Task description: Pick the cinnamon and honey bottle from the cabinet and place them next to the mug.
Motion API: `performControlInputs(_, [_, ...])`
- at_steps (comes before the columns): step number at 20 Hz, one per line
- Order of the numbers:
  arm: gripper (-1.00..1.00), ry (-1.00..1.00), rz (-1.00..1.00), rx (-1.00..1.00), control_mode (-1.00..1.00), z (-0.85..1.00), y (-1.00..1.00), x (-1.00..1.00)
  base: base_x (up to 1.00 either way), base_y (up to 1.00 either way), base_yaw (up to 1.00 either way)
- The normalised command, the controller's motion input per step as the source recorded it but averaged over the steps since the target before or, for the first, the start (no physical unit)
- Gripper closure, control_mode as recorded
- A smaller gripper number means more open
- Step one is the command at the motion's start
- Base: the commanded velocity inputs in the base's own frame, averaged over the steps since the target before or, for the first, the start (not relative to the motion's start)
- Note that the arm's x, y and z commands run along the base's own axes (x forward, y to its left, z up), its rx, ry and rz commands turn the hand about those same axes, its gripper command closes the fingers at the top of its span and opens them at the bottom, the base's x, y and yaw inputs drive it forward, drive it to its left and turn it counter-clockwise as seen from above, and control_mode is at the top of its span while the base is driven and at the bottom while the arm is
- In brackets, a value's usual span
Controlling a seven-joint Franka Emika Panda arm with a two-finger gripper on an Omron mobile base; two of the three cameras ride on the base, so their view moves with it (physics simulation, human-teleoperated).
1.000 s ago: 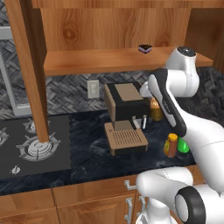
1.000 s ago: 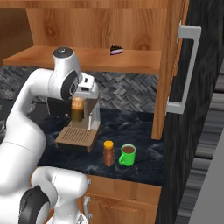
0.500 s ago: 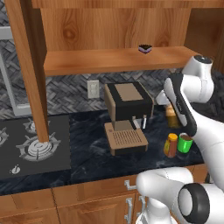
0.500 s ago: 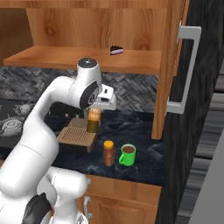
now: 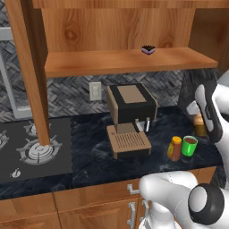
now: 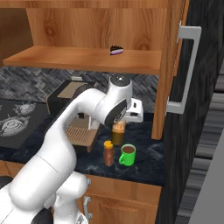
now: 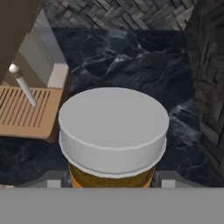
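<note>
My gripper (image 6: 118, 127) is shut on the cinnamon (image 6: 118, 133), a jar with a grey lid (image 7: 113, 126) and a brownish body. It hangs just above the dark counter, behind the green mug (image 6: 127, 154). From the other side the cinnamon (image 5: 200, 126) sits right of and behind the mug (image 5: 189, 145). The honey bottle (image 5: 175, 148), amber with a yellow cap, stands upright on the counter just left of the mug, as does the honey bottle (image 6: 108, 153). The cabinet shelf (image 5: 116, 62) above holds no bottle.
A small slice of cake (image 5: 148, 49) rests on the cabinet shelf. A coffee machine (image 5: 129, 112) with a drip tray (image 7: 24, 111) stands left of the mug. A stove (image 5: 31, 147) lies far left by the cabinet post (image 5: 27, 71). A tall handled door (image 6: 183, 70) bounds the right.
The arm has swung right and down with the cinnamon, from in front of the coffee machine to just behind the mug. The honey bottle and mug have stayed put.
</note>
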Motion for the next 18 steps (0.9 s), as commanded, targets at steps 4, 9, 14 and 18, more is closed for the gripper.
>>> performControlInputs(4, [1.00, -0.20, 0.16, 0.00, -1.00, -0.08, -0.52, -0.14, 0.00, 0.00, 0.00])
performControlInputs(9, [1.00, -0.22, 0.10, 0.00, -1.00, -0.35, -0.23, -0.01, 0.00, 0.00, 0.00])
performControlInputs(14, [1.00, -0.22, 0.04, -0.02, -1.00, -0.48, -0.12, 0.00, 0.00, 0.00, 0.00])
performControlInputs(18, [1.00, -0.23, 0.02, 0.00, -1.00, -0.25, -0.26, 0.01, 0.00, 0.00, 0.00])
